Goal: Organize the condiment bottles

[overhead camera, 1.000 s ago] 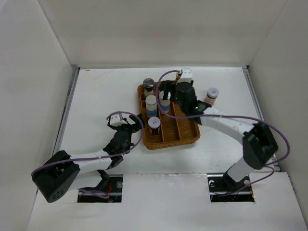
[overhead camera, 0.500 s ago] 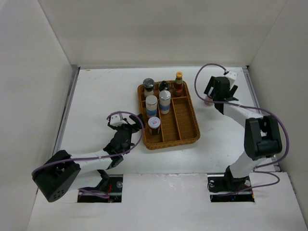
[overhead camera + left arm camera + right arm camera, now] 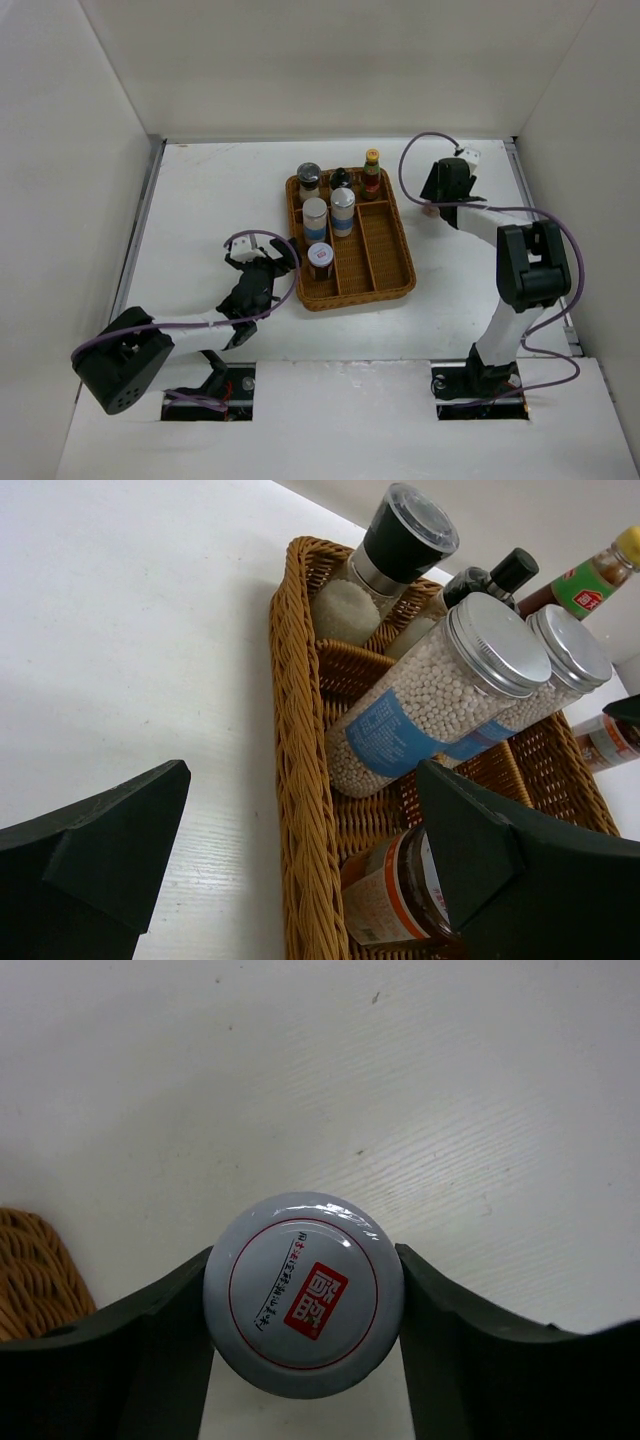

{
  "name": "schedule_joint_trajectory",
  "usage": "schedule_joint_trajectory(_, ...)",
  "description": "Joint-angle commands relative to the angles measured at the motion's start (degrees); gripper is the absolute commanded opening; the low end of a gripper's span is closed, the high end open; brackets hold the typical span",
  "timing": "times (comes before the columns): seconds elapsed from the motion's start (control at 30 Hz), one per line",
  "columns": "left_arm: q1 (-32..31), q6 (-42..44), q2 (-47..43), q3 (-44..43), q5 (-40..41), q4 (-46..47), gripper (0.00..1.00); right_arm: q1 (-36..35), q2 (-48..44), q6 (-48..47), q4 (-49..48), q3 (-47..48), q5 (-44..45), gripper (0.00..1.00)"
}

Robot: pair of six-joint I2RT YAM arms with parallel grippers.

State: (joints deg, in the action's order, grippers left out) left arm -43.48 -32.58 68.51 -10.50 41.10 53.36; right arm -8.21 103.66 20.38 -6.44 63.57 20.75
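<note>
Jaws: right gripper (image 3: 303,1282) clamped on white-lidded jar (image 3: 303,1300) right of wicker tray (image 3: 355,298); left gripper (image 3: 300,780) spread open by its near-left corner.

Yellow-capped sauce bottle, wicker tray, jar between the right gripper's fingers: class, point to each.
Yellow-capped sauce bottle (image 3: 372,174): top external view, its red body.
Wicker tray (image 3: 389,252): top external view, its bare right compartment.
Jar (image 3: 303,1295): right wrist view, centre of its lid.

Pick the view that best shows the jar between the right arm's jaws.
Right wrist: the jar fills mid-frame, jaws against both sides. Top external shows only a sliver; left wrist, possibly its label at the edge.
</note>
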Motion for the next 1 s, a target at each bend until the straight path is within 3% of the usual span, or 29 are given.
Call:
schedule_joint_trajectory(0.0, 0.46, -0.82, -0.31, -1.63, -0.76, 2.62, 1.0, 0.25, -2.21, 0.89, -1.56, 1.56, 1.12, 0.51)
schedule_joint_trajectory(0.17, 0.73, -1.08, -0.48, -1.63, -0.85, 2.62, 1.0, -6.93, -16.52, -1.39, -4.99, -3.97, 5.78, 0.48)
schedule_joint_trajectory(0.3, 1.25, -1.35, -0.83, -1.19, -0.76, 2.62, 1.0, -17.47, -28.49, -1.22, -4.64, -9.5, 5.27, 0.46)
schedule_joint_trajectory(0.4, 1.43, -1.61, -1.36, -1.1, -0.76, 2.45, 1.0, -26.78, -32.02, -1.31, -4.03, -11.54, 4.56, 0.46)
schedule_joint_trajectory(0.6, 3.54, -2.23, -2.06, -1.1, -1.11, 1.13, 1.0, -39.28, -30.01, -0.78, -3.41, -11.1, 5.44, 0.46)
schedule_joint_trajectory(0.97, 5.82, -3.46, -0.93, -1.98, -1.9, -1.07, 1.0, -43.77, -23.15, 1.15, -3.76, -16.45, 7.9, 0.47)
